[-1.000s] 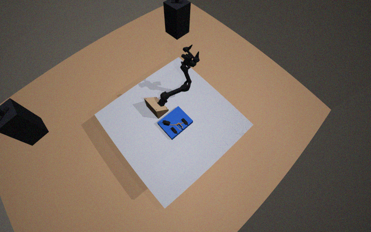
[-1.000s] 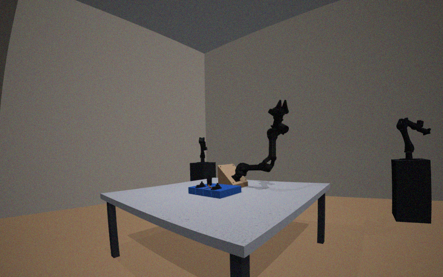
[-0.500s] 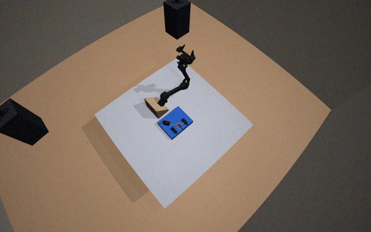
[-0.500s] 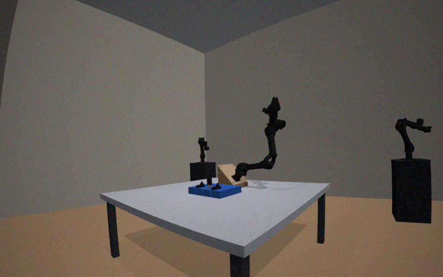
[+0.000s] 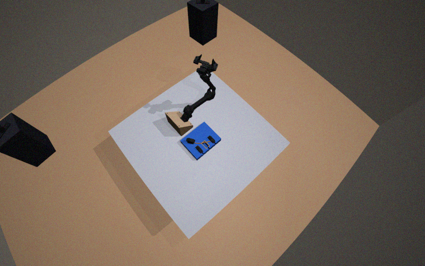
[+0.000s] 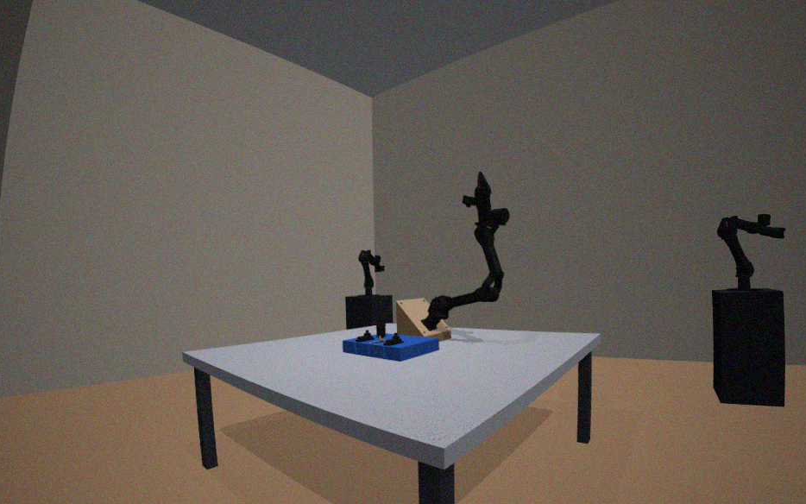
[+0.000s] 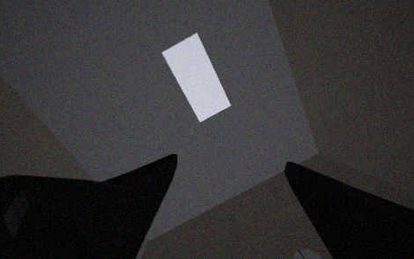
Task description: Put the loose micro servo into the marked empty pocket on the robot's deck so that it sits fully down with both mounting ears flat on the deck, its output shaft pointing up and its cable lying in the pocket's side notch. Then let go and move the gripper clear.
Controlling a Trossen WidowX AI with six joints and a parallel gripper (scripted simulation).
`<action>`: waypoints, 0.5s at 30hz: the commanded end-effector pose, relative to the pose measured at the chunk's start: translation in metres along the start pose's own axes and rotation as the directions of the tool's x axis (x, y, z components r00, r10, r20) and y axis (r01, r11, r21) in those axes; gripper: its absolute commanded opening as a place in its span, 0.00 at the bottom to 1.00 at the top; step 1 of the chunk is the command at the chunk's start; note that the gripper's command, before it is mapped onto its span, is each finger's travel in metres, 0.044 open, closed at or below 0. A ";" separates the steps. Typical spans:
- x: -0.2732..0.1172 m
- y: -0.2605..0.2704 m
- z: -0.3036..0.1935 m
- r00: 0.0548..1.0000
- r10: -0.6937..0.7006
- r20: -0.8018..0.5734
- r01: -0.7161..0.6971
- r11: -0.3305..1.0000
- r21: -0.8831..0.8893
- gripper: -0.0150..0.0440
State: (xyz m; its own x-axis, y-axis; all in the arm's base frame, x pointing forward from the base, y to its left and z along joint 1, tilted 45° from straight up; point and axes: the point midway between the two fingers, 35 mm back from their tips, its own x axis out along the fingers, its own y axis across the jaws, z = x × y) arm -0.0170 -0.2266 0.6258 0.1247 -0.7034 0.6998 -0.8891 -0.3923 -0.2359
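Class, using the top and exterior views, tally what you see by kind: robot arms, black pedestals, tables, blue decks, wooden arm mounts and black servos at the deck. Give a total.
Robot arms: 3
Black pedestals: 2
Tables: 1
Blue decks: 1
Wooden mounts: 1
Black servos: 3
Total: 11

A grey table (image 6: 456,400) carries a blue deck (image 6: 390,348) with small dark servos on top, beside a tan wedge base (image 6: 418,318). From the base the black arm (image 6: 487,263) rears high, its gripper (image 6: 482,183) pointing upward, well apart from the deck.
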 end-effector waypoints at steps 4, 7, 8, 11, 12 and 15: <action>0.012 0.027 0.065 0.982 0.043 0.184 -0.074 0.984 0.165 1.00; 0.014 0.032 0.087 0.969 0.050 0.240 -0.106 0.969 0.225 1.00; 0.015 0.034 0.094 0.964 0.053 0.261 -0.118 0.963 0.240 1.00; 0.015 0.036 0.108 0.954 0.051 0.297 -0.136 0.952 0.275 1.00; 0.015 0.036 0.111 0.952 0.052 0.302 -0.141 0.949 0.281 1.00; 0.015 0.039 0.125 0.939 0.058 0.339 -0.169 0.936 0.309 1.00</action>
State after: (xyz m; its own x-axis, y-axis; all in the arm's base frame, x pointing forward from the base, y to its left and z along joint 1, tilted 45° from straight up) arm -0.0006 -0.3128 0.5574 0.1957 -0.8647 0.4625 -0.7478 -0.4367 -0.5001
